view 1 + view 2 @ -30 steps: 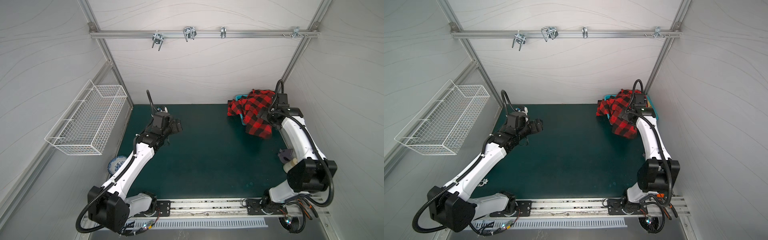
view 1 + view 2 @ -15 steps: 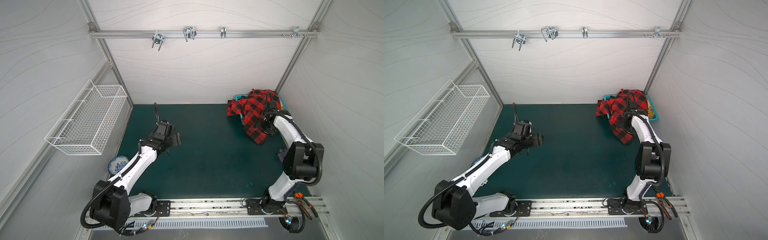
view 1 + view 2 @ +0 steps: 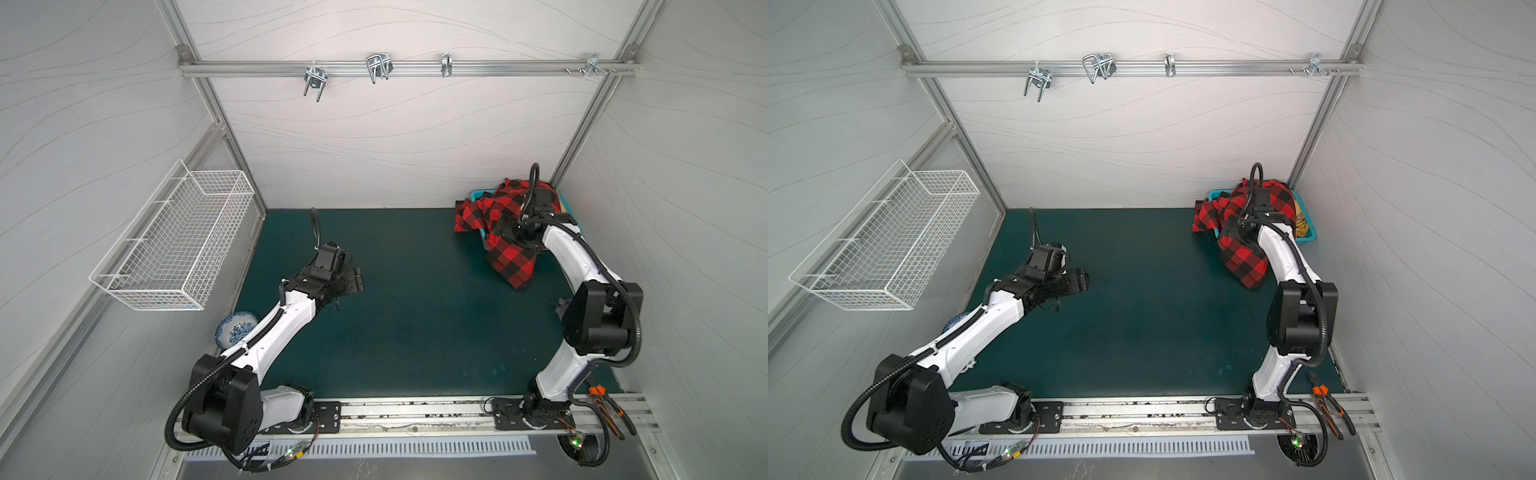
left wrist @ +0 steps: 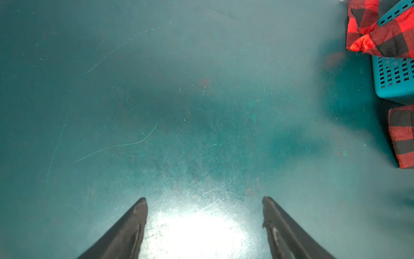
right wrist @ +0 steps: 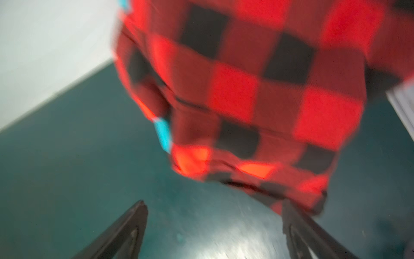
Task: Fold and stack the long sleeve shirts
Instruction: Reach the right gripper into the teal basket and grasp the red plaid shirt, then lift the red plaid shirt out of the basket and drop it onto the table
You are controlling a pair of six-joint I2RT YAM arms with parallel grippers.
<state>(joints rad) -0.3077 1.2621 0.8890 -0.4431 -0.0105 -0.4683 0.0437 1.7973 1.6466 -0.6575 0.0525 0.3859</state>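
A red-and-black plaid long sleeve shirt (image 3: 509,257) (image 3: 1244,259) hangs out of a teal basket (image 3: 1219,194) at the back right, and its lower flap lies on the green mat. A mustard-yellow plaid shirt (image 3: 1302,220) shows inside the basket. My right gripper (image 5: 214,201) is open just above the mat. The red shirt (image 5: 246,89) has its hem right in front of that gripper and against one fingertip. In both top views this gripper shows as a dark shape left of its wrist, over the red shirt. My left gripper (image 3: 355,282) (image 4: 204,198) stands open over bare mat at mid-left, far from the shirt (image 4: 367,29).
A white wire basket (image 3: 178,245) hangs on the left wall. A blue-and-white bowl (image 3: 235,332) lies beside the left arm. Orange-handled pliers (image 3: 1327,399) rest on the front rail at the right. Metal hooks (image 3: 378,68) hang from the back rail.
My left arm has drawn back toward the front and come lower over the mat. My right arm has folded its elbow inward beside the red shirt, whose hanging flap now reaches slightly farther forward.
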